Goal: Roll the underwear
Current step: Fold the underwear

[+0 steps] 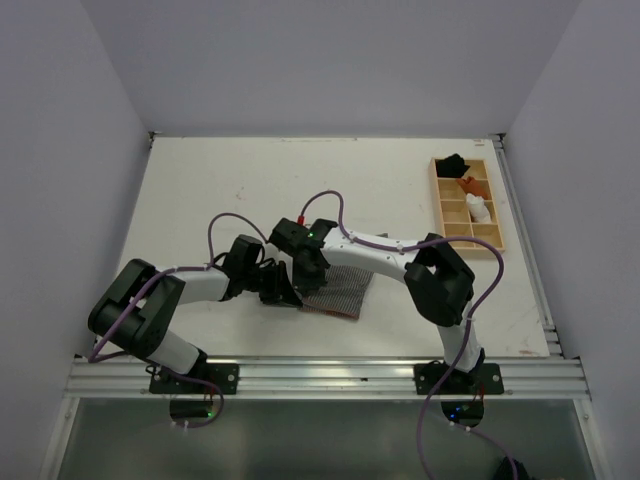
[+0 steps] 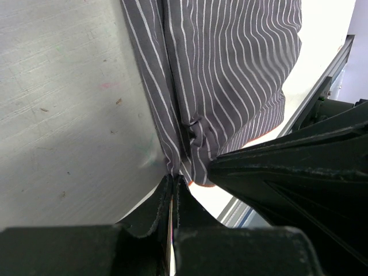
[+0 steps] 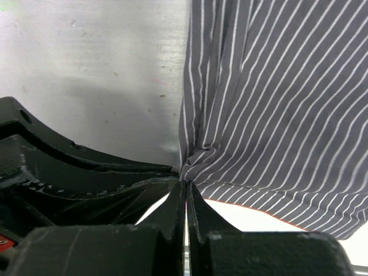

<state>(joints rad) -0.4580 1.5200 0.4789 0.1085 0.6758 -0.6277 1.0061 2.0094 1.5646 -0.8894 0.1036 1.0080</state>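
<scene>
Left wrist view: the left gripper (image 2: 173, 183) was clamped tight on a pinched corner of the underwear (image 2: 230, 69), with the striped cloth gathered into small folds at the fingertips. In the right wrist view, the right gripper (image 3: 185, 185) was likewise closed on a bunched edge of the same garment, just beside the left gripper. Whether the two black finger assemblies touched could not be told. The underwear lay spread on the white table (image 1: 220, 190), extending away from both grippers, near the front edge and roughly midway between the two arm bases. A thin orange line showed along its hem. In the top external view, both wrists covered the left part of the garment, so only its right part was visible. A wooden tray (image 1: 438, 205) divided into compartments stood at the far right of the table, well apart from the garment. Its far half held a black bundle (image 1: 453, 163), an orange bundle (image 1: 472, 187) and a white bundle (image 1: 479, 209), in that order from far to near. A metal rail (image 1: 330, 375) ran along the near edge.
</scene>
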